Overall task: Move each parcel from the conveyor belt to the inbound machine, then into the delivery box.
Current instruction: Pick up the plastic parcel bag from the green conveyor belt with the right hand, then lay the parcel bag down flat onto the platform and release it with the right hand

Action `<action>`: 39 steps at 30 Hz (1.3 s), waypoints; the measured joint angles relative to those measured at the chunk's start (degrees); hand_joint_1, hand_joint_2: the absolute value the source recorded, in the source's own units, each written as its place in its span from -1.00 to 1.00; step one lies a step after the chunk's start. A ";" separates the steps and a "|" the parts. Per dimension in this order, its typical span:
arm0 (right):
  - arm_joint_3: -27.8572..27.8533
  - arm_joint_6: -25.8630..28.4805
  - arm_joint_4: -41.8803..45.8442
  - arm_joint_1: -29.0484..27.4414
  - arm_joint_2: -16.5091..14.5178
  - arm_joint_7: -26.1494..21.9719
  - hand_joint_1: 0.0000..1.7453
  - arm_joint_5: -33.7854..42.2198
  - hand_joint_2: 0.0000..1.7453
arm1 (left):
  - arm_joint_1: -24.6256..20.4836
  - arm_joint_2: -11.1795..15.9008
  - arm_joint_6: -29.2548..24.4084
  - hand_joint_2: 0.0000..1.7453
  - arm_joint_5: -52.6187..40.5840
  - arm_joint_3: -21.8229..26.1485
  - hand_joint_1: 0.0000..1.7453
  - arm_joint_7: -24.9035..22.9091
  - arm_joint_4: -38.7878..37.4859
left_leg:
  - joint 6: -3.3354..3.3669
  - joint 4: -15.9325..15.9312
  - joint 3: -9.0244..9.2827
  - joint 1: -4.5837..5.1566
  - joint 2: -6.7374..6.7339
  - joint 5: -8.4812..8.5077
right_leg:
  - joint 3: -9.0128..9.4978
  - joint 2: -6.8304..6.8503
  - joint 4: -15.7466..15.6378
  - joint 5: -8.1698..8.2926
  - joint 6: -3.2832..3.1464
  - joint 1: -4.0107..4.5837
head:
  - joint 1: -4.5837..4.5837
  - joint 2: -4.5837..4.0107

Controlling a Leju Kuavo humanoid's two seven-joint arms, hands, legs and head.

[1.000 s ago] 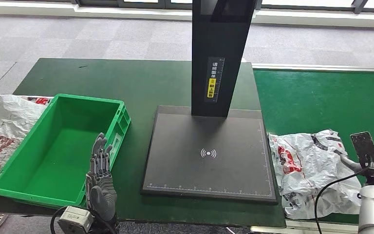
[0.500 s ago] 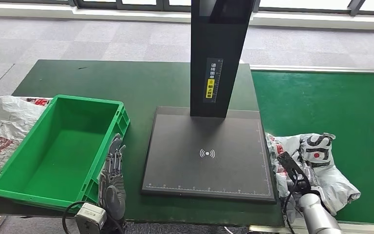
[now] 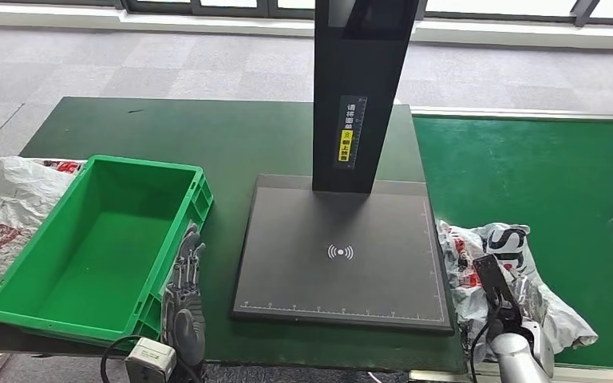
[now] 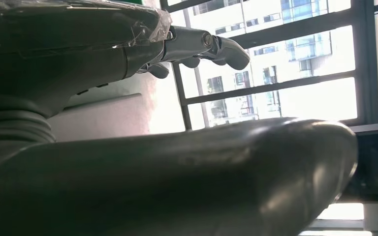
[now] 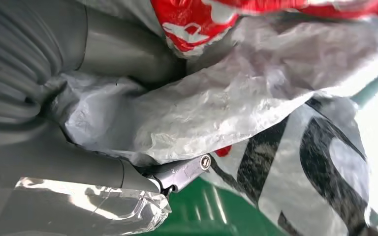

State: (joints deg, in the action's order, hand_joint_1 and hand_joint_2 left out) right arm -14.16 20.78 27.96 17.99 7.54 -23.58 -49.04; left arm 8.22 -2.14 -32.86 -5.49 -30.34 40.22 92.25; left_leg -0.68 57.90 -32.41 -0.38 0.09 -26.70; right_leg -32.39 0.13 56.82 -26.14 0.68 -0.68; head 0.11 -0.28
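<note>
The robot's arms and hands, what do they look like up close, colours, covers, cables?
The left hand is dark grey with slim jointed fingers, a small white box at its wrist and a black cable looping off it. The right hand shows a grey ribbed cover, with clear plastic film nearby; its silver arm carries a black camera and cable.

Head view evenly daylit, sharp, soft shadows only. Left wrist view strongly backlit by bright windows, overexposed; left hand dark, blurred close up. Right wrist view: parcel sharp, glare toward one edge.
</note>
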 joint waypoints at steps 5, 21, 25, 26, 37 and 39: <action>-0.78 3.20 5.26 -2.50 -0.75 -3.53 1.00 4.30 1.00 | 0.31 0.02 -0.03 -1.00 -0.09 0.00 -1.00 0.00 0.35 | -0.01 -0.01 -0.13 -0.01 0.12 0.00 | -0.12 0.09 0.01 -0.04 -0.03 0.02 | -0.01 0.00; 5.05 17.37 63.55 -23.82 -6.51 -15.74 1.00 23.58 1.00 | 0.33 0.02 2.23 -1.00 0.18 0.00 -1.00 0.00 0.35 | -0.07 -0.04 -0.32 -0.01 0.18 -0.06 | -0.31 0.21 0.05 -0.21 -0.10 0.02 | -0.01 0.00; 9.55 17.16 66.87 -23.09 -6.50 -12.71 1.00 21.24 1.00 | 0.04 -0.33 3.65 -1.00 0.09 0.02 -1.00 -0.02 0.20 | -0.07 -0.04 -0.45 -0.02 0.15 -0.05 | -0.25 0.19 0.05 -0.20 -0.10 0.02 | 0.00 0.00; 10.69 16.23 65.89 -21.97 -6.52 -11.66 1.00 20.88 1.00 | -0.22 -0.59 4.14 -1.00 0.07 0.05 -1.00 -0.02 0.08 | -0.07 -0.04 -0.54 -0.02 0.10 -0.05 | -0.23 0.14 0.05 -0.19 -0.11 0.02 | 0.01 0.00; 19.91 13.96 25.50 -2.24 -13.78 -13.06 1.00 20.12 1.00 | -3.90 -3.95 6.04 -1.00 -0.49 0.37 -1.00 -0.03 -3.11 | -0.18 -0.05 -0.33 -0.05 -0.01 0.34 | -0.46 -0.05 0.15 0.22 -0.19 0.05 | -0.01 0.00; 20.48 13.43 21.09 -0.56 -14.99 -13.42 1.00 20.69 1.00 | -4.32 -4.29 5.30 -1.00 -0.39 0.37 -1.00 -0.03 -3.85 | -0.19 -0.07 -0.38 -0.07 0.04 0.33 | -0.49 -0.01 0.16 0.18 -0.22 0.06 | -0.01 0.00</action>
State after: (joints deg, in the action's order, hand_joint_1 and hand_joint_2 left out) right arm 6.32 34.21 49.05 17.43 -7.44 -37.00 -28.34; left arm 3.90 -6.43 -27.56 -5.87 -29.97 40.18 88.40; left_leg -0.87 57.83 -32.79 -0.45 0.13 -26.36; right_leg -32.88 0.12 56.97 -25.96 0.46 -0.62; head 0.11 -0.28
